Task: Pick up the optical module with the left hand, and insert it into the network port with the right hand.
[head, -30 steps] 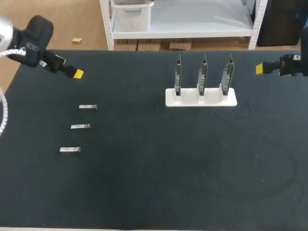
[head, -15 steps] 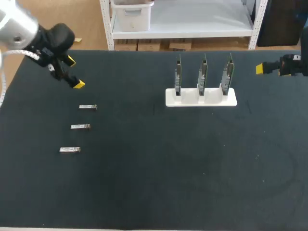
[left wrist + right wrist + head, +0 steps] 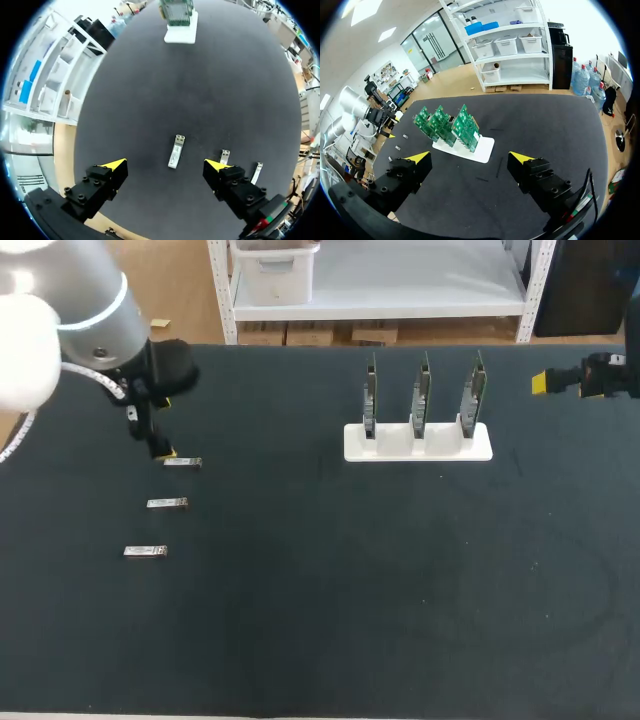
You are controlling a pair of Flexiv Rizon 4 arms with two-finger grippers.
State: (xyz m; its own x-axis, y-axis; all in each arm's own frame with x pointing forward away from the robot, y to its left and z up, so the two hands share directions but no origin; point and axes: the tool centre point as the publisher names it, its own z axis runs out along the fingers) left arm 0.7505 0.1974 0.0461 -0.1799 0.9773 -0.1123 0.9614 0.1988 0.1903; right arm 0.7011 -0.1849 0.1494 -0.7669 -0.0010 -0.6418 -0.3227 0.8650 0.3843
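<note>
Black table top (image 3: pixel 300 620) fills the head view. 3 optical modules lie flat on it in a staggered column near its left side: far module (image 3: pixel 182 463), mid module (image 3: pixel 167 504), near module (image 3: pixel 145 551), all apart from each other.

Left arm comes in from the far-left corner. The left gripper (image 3: pixel 160 448) points down at the table, w/ its yellow tip just beside the far module's left end. Wrist view: left gripper (image 3: pixel 167 164) has its fingers spread wide, nothing clamped. The far module (image 3: pixel 175 151) lies on the table just ahead, approx centred btwn the two tips and touching neither. It sits lengthwise, slightly tilted, pointing roughly toward the board stand. The mid module (image 3: pixel 224 156) and near module (image 3: pixel 256 172) lie off past the right-hand finger. The tips are clear above the table.

White stand (image 3: pixel 418 442) is right of centre toward the far edge, w/ 3 green circuit boards (image 3: pixel 422 395) upright in a row. Ports on them are too small to make out.

Right gripper (image 3: pixel 545 383) hangs at the far-right edge, well apart from the stand. In its own wrist view the right gripper (image 3: pixel 470 157) is also spread open and holds nothing, w/ the stand (image 3: pixel 465 145) and boards ahead of it.
</note>
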